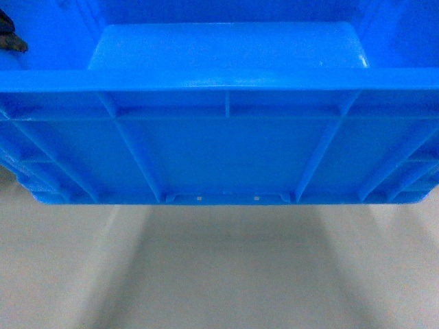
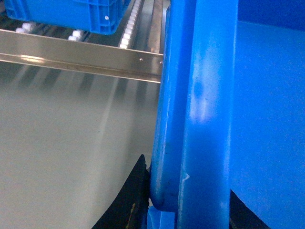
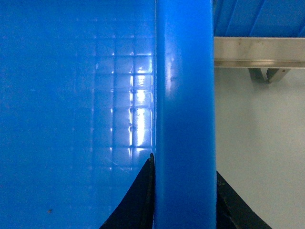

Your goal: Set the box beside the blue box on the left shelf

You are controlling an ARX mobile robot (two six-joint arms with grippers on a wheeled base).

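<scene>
In the right wrist view, the right gripper (image 3: 183, 202) is seen with its dark jaws set on either side of the rim of the box (image 3: 183, 95), one inside the wall and one outside, closed onto it. In the left wrist view, the left gripper (image 2: 159, 210) is likewise clamped on the opposite rim, a dark jaw lying against the outer face; the inner jaw is mostly hidden. The box (image 1: 226, 137) is thus held by both side rims and carried clear of the pale floor (image 1: 219, 274), its ribbed near wall filling the head view and its smooth floor visible above.

Beyond the left rim, the steel front rail of the shelf (image 2: 95, 59) is seen, with lanes of white rollers behind it. A second blue box (image 2: 71, 14) already rests on those rollers, further left. The same rail is seen past the right rim.

The lift and carry are judged done, and the approach nearly so: the held box sits just short of the rail, not yet on the rollers. What is left is to bring it over the rail, set it on the rollers beside the resting box, and release both rims.
</scene>
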